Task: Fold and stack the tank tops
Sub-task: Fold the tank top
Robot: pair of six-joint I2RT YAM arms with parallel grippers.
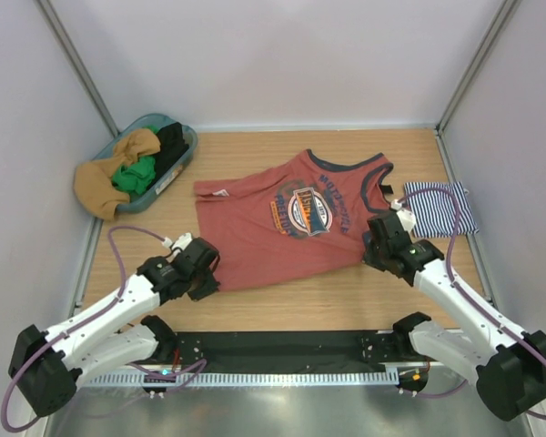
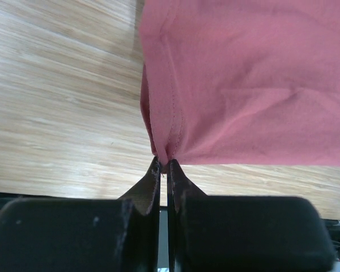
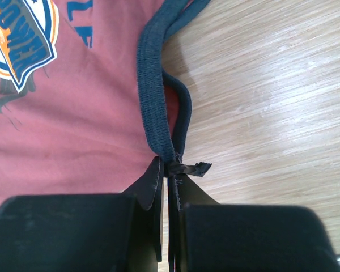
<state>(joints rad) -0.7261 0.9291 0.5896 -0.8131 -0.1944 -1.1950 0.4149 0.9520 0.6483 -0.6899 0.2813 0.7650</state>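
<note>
– Rust-red top [image 1: 282,228] lies on the bench [image 1: 346,309], its near edge raised; left fingers [image 2: 153,178] pinch its hem corner, right fingers [image 3: 155,177] its navy armhole trim.
– Thin bites, seemingly; an uneven lift could slip either corner free.

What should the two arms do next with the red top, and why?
Probably lift both together and carry the near edge over to the far edge. The left gripper is shut on a hem corner of the rust-red tank top, the right gripper on its navy trim, and it lies spread out, its near edge raised.
</note>
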